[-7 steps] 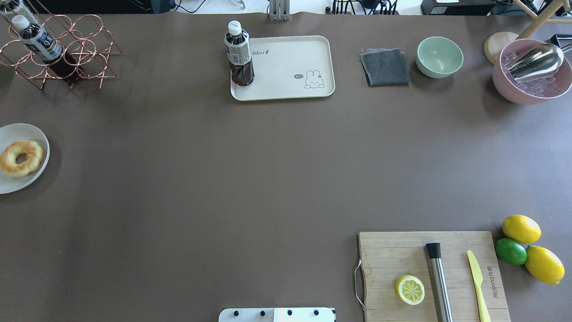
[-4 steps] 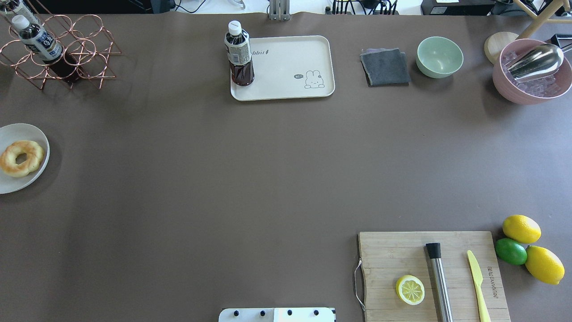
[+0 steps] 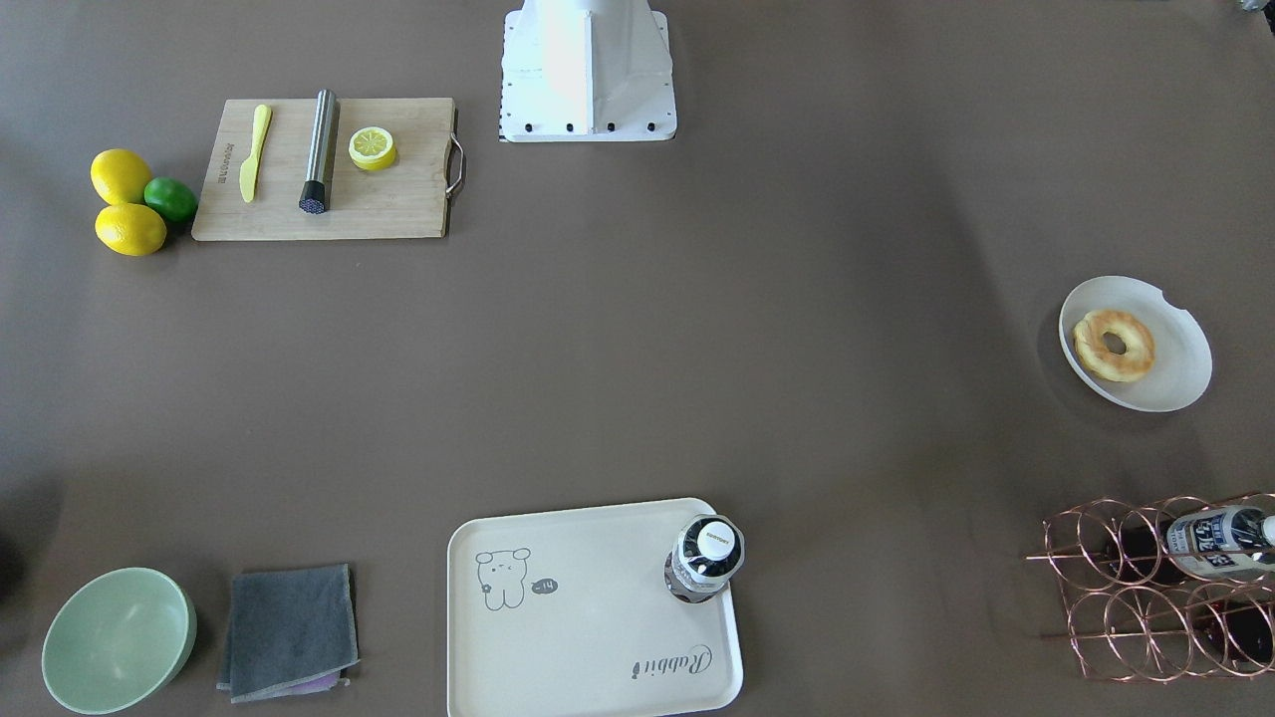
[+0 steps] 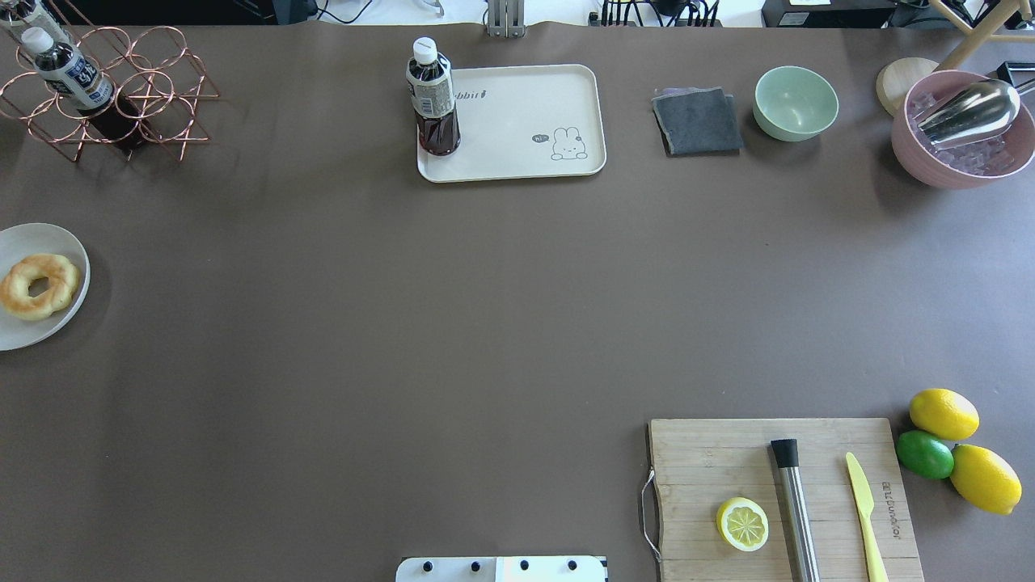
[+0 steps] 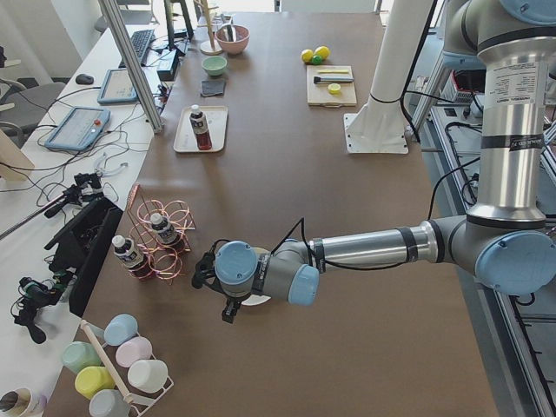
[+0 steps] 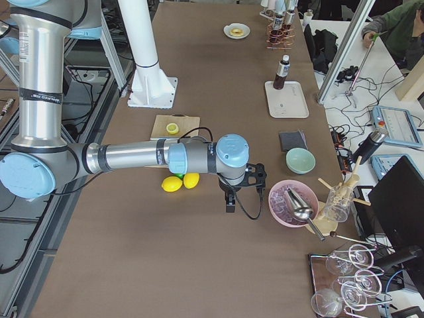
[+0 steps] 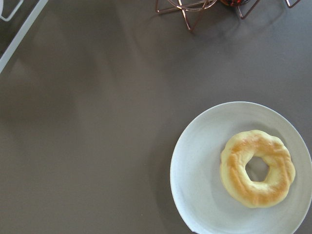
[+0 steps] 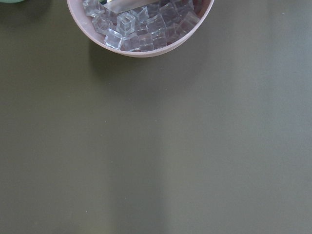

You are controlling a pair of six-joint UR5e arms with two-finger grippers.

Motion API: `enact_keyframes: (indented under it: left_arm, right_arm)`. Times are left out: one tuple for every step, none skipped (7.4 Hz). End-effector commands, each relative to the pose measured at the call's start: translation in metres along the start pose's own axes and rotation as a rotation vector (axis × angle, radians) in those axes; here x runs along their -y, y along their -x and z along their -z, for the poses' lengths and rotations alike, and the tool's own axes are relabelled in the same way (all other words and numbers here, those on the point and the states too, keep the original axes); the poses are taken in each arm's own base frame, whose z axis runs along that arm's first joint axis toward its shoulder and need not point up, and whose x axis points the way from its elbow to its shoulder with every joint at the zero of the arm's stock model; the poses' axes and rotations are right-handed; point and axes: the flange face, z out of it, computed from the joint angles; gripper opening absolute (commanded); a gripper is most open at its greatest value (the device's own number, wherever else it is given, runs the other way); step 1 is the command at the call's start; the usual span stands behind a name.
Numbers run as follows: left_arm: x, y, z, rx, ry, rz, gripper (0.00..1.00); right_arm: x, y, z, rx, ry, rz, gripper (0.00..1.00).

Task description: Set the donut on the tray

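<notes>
Donut [image 7: 234,168] lies flat on a round white plate [image 7: 195,165], below the left gripper [image 5: 228,313] but off to 1 side of it, at the lower right of the wrist view, so the gripper isn't centred over it yet. No fingers show in the wrist view but the left gripper is open. So is the right gripper [image 6: 230,202], which hangs just beside a pink bowl of ice [image 8: 141,24], nowhere near the job

Tray [image 4: 525,121] is well apart from the left gripper, across the table twd the far edge & the middle. 1 bottle [image 4: 433,97] stands on the tray corner nearest that gripper; rest of the tray is bare

Handling, as a judgement: prob light & soft, and it'll squash if pinched hard. Crust looks matte, not slippery. Hole looks small for a finger, so the best bet is 2 fingers spanning the ring's outer sides, low near the plate, w/ gentle force. Plate looks light too, so it may skid or tip if a finger catches its rim. Set the donut down on the bare part of the tray, away from the bottle
</notes>
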Motion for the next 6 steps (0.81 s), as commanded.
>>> enact_keyframes:
  left_arm:
    - [0.013, -0.009, -0.078, -0.024, 0.016, 0.010, 0.98]
    - [0.013, -0.016, -0.102, 0.017, 0.000, 0.011, 0.98]
    - [0.012, -0.021, -0.117, 0.027, 0.014, -0.002, 0.98]
    - [0.007, -0.018, -0.122, 0.028, 0.027, 0.004, 0.98]
    - [0.007, -0.016, -0.128, 0.020, 0.039, 0.007, 0.96]
    - [0.004, -0.014, -0.131, 0.008, 0.051, 0.016, 0.89]
  right_arm:
    - [0.003, 0.006, -0.011, -0.015, 0.022, 0.012, 1.00]
    - [0.006, 0.006, -0.016, -0.022, 0.031, 0.015, 1.00]
    - [0.010, -0.001, -0.026, -0.033, 0.022, 0.022, 1.00]
    - [0.014, -0.010, -0.036, -0.029, -0.016, 0.006, 1.00]
    - [0.017, -0.011, -0.043, -0.021, -0.041, 0.000, 1.00]
    - [0.017, -0.011, -0.047, -0.019, -0.040, 0.001, 1.00]
